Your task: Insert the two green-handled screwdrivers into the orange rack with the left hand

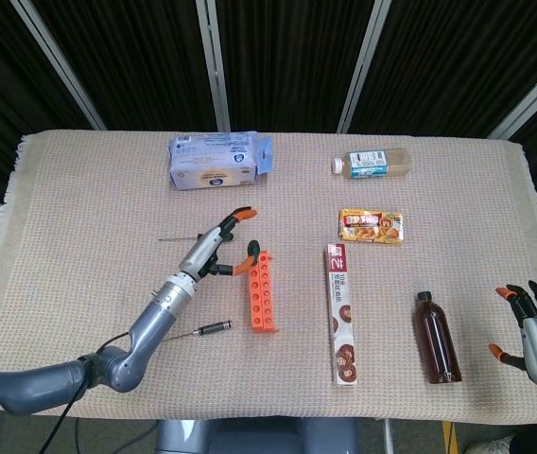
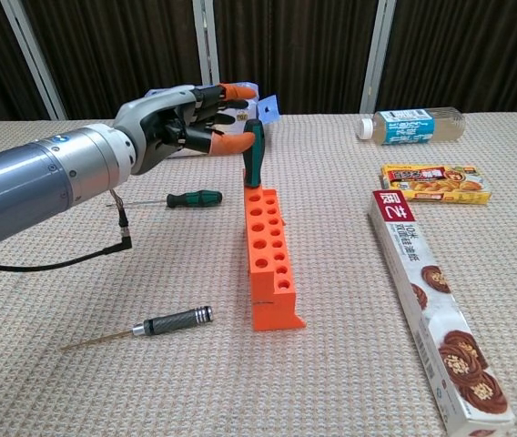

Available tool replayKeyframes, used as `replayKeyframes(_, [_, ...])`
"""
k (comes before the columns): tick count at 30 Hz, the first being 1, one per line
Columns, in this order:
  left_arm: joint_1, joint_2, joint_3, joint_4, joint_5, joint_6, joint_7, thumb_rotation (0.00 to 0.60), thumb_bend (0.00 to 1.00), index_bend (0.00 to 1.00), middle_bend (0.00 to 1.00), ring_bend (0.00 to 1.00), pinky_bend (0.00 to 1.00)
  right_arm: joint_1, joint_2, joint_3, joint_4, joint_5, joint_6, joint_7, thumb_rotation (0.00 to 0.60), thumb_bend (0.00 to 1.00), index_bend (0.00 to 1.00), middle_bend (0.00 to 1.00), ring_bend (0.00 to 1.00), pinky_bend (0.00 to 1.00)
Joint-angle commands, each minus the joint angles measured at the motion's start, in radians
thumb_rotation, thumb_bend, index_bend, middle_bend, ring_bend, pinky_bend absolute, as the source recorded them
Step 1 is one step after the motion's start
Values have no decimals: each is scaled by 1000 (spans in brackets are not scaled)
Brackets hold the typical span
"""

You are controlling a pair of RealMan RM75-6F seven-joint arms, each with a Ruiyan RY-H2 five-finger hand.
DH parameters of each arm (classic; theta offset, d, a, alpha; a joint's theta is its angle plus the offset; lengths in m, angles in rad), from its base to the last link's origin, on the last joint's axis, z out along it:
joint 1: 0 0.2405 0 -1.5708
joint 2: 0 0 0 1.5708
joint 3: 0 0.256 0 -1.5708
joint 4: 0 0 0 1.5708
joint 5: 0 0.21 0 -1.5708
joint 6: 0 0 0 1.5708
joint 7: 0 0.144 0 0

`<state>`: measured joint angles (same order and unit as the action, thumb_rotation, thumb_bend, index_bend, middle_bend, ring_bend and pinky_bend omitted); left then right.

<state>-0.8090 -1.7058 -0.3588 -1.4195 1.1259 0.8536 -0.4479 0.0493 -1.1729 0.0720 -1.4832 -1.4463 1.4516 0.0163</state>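
Beige woven cloth over table point(image 1: 79, 189), dark curtains behind. Orange rack point(image 2: 267, 259) near the cloth's middle, lying lengthwise. One green-handled screwdriver point(image 2: 253, 152) upright in the rack's far end hole, handle not gripped. Left hand point(image 2: 178, 126) just left of that handle, fingers spread apart, holding nothing, orange thumb tip still touching it. Second green-handled screwdriver point(image 2: 186, 198) flat on cloth left of rack. Black-handled screwdriver point(image 2: 163, 324) left of rack's near end. Right hand point(image 1: 536, 330) far right of rack at the table's edge, fingers splayed, empty. Long snack box point(image 1: 341, 312) right of rack, brown bottle point(image 1: 437, 338) to the right of it.
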Motion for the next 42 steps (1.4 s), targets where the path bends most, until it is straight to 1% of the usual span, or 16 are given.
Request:
replayKeyframes(1, [7, 7, 0, -4, 9, 10, -4, 560, 375, 33, 0, 0, 0, 2, -1, 0, 1, 0, -2, 0, 600, 0, 198, 150, 15, 125])
replayKeyframes(5, [27, 25, 11, -25, 54, 62, 10, 550, 376, 34, 0, 0, 0, 3, -2, 1, 1, 0, -3, 0, 600, 0, 198, 150, 15, 125])
replayKeyframes(7, [44, 46, 26, -45, 79, 100, 51, 551, 376, 43, 0, 0, 0, 2, -2, 1, 1, 0, 0, 0, 600, 0, 198, 150, 15, 125])
replayKeyframes(9, [57, 66, 38, -65, 84, 123, 95, 550, 377, 77, 0, 0, 0, 2, -2, 1, 1, -1, 2, 0, 600, 0, 198, 150, 15, 125])
replayKeyframes(11, [73, 96, 58, -89, 84, 145, 164, 549, 417, 142, 0, 0, 0, 2, -1, 1, 0, -2, 2, -1, 600, 0, 198, 151, 15, 125])
replayKeyframes(13, [92, 138, 92, -124, 79, 158, 258, 550, 456, 207, 5, 0, 0, 3, -1, 1, 0, -3, 2, 0, 600, 0, 198, 151, 16, 125])
replayKeyframes(16, [109, 178, 124, -169, 56, 168, 368, 553, 462, 286, 20, 0, 0, 5, -3, 0, 1, -5, 0, 1, 600, 0, 198, 150, 15, 125])
replayKeyframes(17, [118, 198, 151, -188, 53, 172, 430, 553, 463, 313, 30, 0, 1, 7, -4, -1, 1, -8, -2, 1, 600, 0, 198, 150, 15, 125])
replayKeyframes(19, [130, 223, 184, -220, 40, 180, 517, 555, 462, 346, 50, 0, 4, 8, -6, -2, 1, -13, -1, 1, 600, 0, 198, 150, 16, 125])
replayKeyframes(22, [140, 238, 210, -251, 9, 198, 623, 565, 464, 367, 62, 0, 5, 9, -7, -4, 1, -16, -1, 0, 600, 0, 198, 150, 16, 125])
replayKeyframes(24, [146, 232, 218, -252, -6, 215, 669, 581, 466, 375, 65, 0, 6, 9, -6, -4, 0, -18, 0, -2, 600, 0, 198, 150, 15, 125])
replayKeyframes(26, [145, 218, 215, -224, -22, 229, 707, 598, 473, 388, 71, 0, 7, 8, -3, -5, -4, -21, 3, -4, 600, 0, 198, 150, 15, 125])
replayKeyframes(28, [131, 196, 202, -179, -48, 227, 752, 600, 476, 393, 74, 0, 8, 7, -1, -7, -8, -22, 5, -8, 600, 0, 198, 150, 16, 125])
replayKeyframes(31, [95, 176, 178, -130, -96, 192, 810, 600, 474, 387, 67, 0, 7, 7, -1, -8, -13, -22, 5, -12, 600, 0, 198, 150, 16, 125])
replayKeyframes(36, [2, 122, 135, -15, -194, 121, 938, 600, 469, 361, 51, 0, 5, 4, 1, -11, -22, -22, 8, -22, 600, 0, 198, 150, 16, 125])
replayKeyframes(42, [-93, 50, 112, 108, -278, 78, 1073, 600, 393, 339, 38, 0, 3, -1, 8, -11, -36, -17, 14, -35, 600, 0, 198, 150, 16, 126])
